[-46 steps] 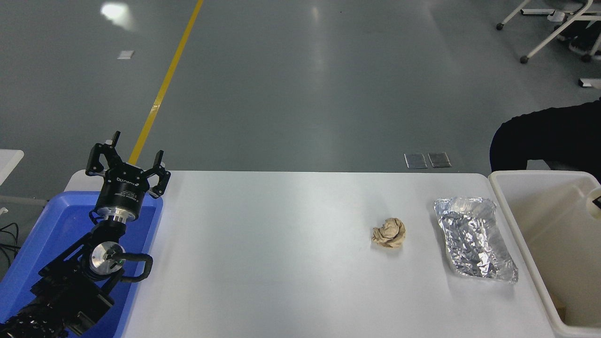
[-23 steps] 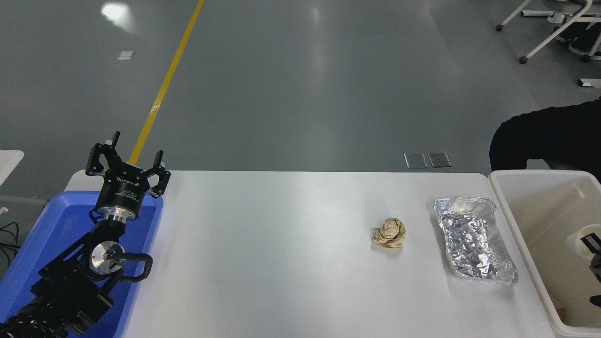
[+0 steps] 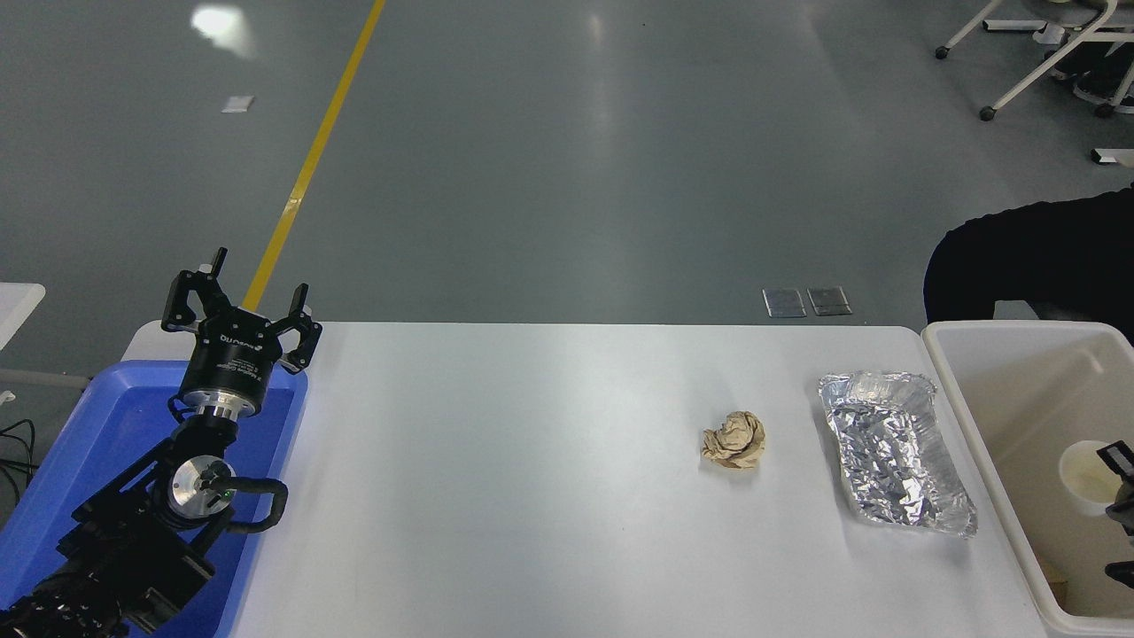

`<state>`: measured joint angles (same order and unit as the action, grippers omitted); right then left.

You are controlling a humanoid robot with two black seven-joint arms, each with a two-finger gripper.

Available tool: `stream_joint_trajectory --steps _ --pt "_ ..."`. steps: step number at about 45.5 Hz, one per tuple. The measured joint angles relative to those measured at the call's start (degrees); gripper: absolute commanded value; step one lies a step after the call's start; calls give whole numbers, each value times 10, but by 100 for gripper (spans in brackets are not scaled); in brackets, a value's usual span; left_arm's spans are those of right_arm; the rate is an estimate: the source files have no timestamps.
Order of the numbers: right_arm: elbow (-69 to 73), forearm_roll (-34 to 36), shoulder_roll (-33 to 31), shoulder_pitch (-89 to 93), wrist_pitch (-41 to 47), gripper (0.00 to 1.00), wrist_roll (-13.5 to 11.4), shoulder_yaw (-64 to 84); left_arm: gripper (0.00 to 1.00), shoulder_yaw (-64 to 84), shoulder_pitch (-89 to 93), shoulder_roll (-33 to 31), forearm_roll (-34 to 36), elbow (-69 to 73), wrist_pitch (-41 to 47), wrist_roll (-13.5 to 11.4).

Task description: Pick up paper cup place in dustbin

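- Left gripper [image 3: 241, 308] jaws spread wide with nothing between them, pointing up and away; the black arm is parked at the lower left over the blue plastic tray [image 3: 53, 496].
- Right gripper [image 3: 1118, 509] shows only as black parts at the right edge, inside the tub; cannot tell whether its jaws are released or clenched, most of it is cut off by the frame.
- Blue tray sits at the desk's left end; part of its floor is hidden by the arm.
- White desk [image 3: 532, 496]: middle is bare surface.
- Crumpled brown paper ball [image 3: 734, 440] lies right of centre, on its own.
- Crinkled silver foil tray [image 3: 897, 452] lies right of the ball, apart from it, long side running near to far, close to the tub's left wall but not clearly touching.
- Large rectangular off-white plastic dustbin [image 3: 970, 416] stands at the desk's right end, cut off by the frame.
- Small cream-white paper cup [image 3: 1084, 466] is inside the dustbin near the right edge, open mouth facing up, round rim visible.
- Black gripper parts are just beside the cup on its right; contact cannot be made out.
- Dark-clad person [image 3: 1028, 266] is behind the dustbin at the far right.
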<state>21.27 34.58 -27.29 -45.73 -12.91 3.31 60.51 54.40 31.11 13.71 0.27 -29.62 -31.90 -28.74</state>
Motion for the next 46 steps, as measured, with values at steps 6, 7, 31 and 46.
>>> stream_joint_trajectory --steps 6,7,31,46 --pt "2 -17 0 -27 2 100 0 4 98 0 0 0 0 0 0 0" --pt "4 -25 0 -37 2 100 0 6 98 0 0 0 0 0 0 0" --pt "130 -166 65 -320 58 100 0 110 98 -1 1 0 0 0 -1 1" --pt "215 -184 150 -485 222 100 -1 145 98 0 0 0 0 0 -1 1"
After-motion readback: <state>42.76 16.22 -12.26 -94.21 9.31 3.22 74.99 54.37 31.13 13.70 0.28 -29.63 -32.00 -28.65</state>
